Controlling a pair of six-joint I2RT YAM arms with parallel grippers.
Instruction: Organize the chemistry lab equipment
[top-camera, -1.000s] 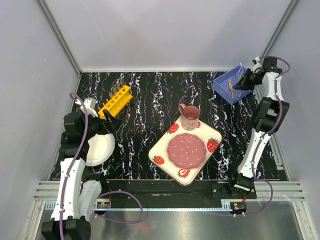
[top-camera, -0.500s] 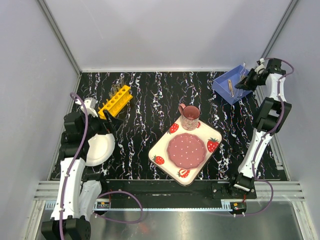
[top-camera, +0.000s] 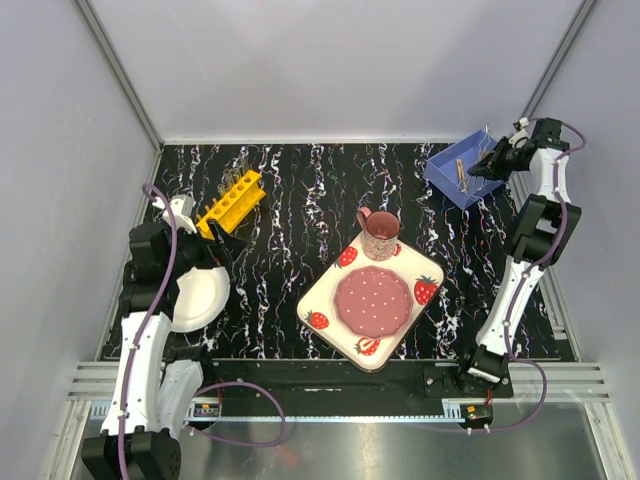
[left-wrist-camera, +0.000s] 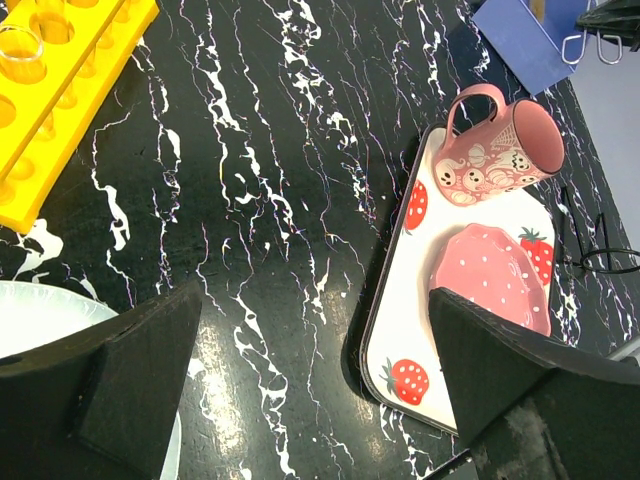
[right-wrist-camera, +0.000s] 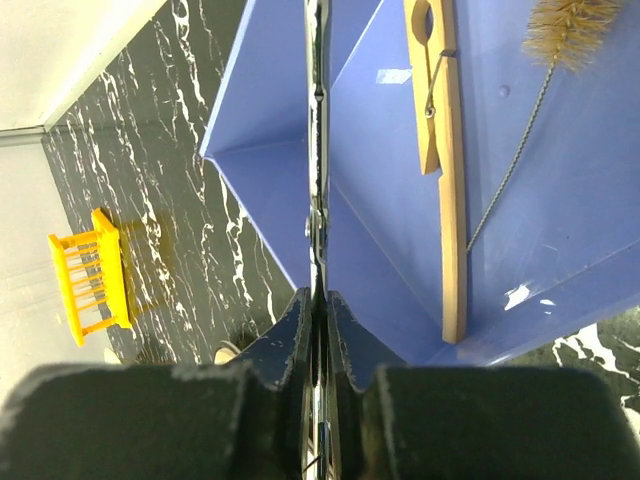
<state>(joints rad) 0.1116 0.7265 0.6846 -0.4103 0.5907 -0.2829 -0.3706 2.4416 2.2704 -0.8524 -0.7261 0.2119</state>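
Thin metal tongs are pinched edge-on between the jaws of my right gripper, which is shut on them above the blue bin. In the top view that gripper hangs over the bin at the back right. A wooden clamp and a wire brush lie inside the bin. The yellow rack stands at the back left with clear tubes in its holes. My left gripper is wide open and holds nothing, well above the dark table near the rack.
A round white plate lies under my left arm. The strawberry-print tray sits at centre, carrying a pink mug and a pink dotted dish. Side walls close in the table.
My right wrist has shifted slightly to the right and front, keeping the tongs over the blue bin. The left arm has not moved.
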